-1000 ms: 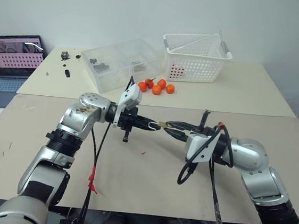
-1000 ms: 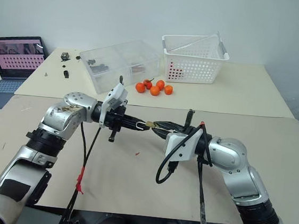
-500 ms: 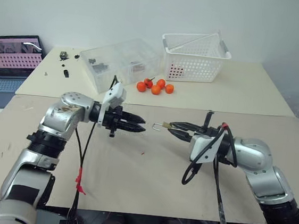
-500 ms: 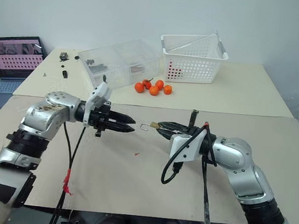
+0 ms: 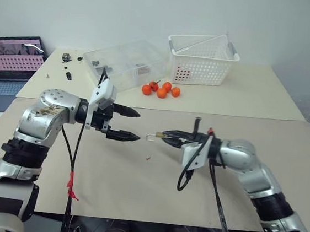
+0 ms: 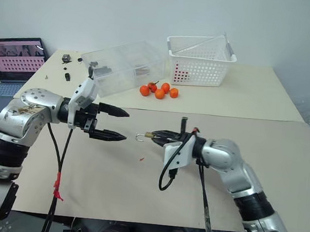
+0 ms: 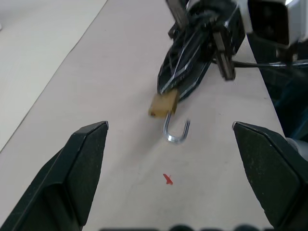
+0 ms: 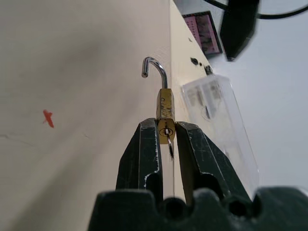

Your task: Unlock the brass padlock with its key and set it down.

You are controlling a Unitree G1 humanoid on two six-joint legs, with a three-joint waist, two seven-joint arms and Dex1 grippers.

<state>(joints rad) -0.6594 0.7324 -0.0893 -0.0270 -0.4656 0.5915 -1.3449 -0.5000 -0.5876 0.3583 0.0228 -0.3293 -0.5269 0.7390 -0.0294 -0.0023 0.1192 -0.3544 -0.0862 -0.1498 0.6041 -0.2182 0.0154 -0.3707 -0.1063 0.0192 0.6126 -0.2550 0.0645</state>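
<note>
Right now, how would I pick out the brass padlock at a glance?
Look over the tan table to the right gripper, held above its middle. The brass padlock is clamped between its black fingers: a tiny yellow block with an open silvery hook, unlike the flat red speck lying on the table below.

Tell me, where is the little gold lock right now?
The brass padlock is pinched between the right gripper's fingers, held above the table's middle, its open shackle pointing at the open left gripper.

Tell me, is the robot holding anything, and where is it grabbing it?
Yes. The right gripper pinches the padlock by the keyhole end of its brass body, with the opened shackle sticking out. The left gripper is open and holds nothing.
</note>
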